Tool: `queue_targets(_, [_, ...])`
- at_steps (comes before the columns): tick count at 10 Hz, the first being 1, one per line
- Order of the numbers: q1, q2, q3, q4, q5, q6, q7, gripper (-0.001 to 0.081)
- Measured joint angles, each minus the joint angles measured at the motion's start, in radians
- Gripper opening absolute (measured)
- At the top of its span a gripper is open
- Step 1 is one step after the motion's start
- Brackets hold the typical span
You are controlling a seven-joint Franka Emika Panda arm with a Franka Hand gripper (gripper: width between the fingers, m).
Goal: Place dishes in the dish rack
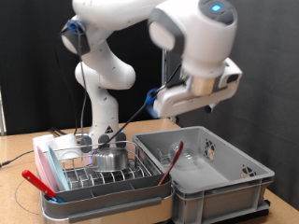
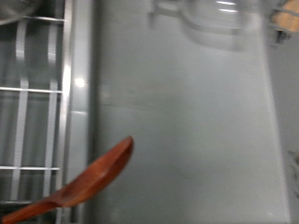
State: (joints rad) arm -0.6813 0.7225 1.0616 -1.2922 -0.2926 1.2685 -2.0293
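Black curtains back a wooden surface [image 1: 19, 154] where the gripper [image 1: 207, 105], fingers hidden so its state can't be told, hangs above the grey crate [image 1: 210, 177], and should descend squarely over the clear glass [image 2: 210, 23].

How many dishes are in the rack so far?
Done: a steel bowl sits in the rack; a pink plate and a light-blue plate stand there too. In hand: nothing that shows; the gripper's fingers are not visible, and the arm hangs above the grey crate. Left: a clear glass piece lies in the crate; a red spoon already stands in the rack's cutlery holder.
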Motion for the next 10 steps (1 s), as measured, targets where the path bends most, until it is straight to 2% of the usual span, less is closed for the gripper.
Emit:
queue_targets(2, [0.045, -0.042, 0.001, 0.017, -0.029, -0.060, 0.014, 0.0811])
queue_targets(3, [0.059, -0.047, 0.002, 0.039, 0.006, -0.113, 0.036, 0.0811])
queue_targets(4, [0.076, -0.016, -0.003, 0.092, 0.049, -0.172, 0.060, 0.0811])
queue_targets(5, [0.075, -0.020, -0.003, 0.082, 0.027, -0.147, 0.053, 0.0811])
queue_targets(8, [0.038, -0.071, 0.050, -0.008, -0.074, -0.062, -0.099, 0.0811])
queue_targets(10, [-0.024, -0.134, 0.120, -0.078, -0.070, -0.053, -0.172, 0.0811])
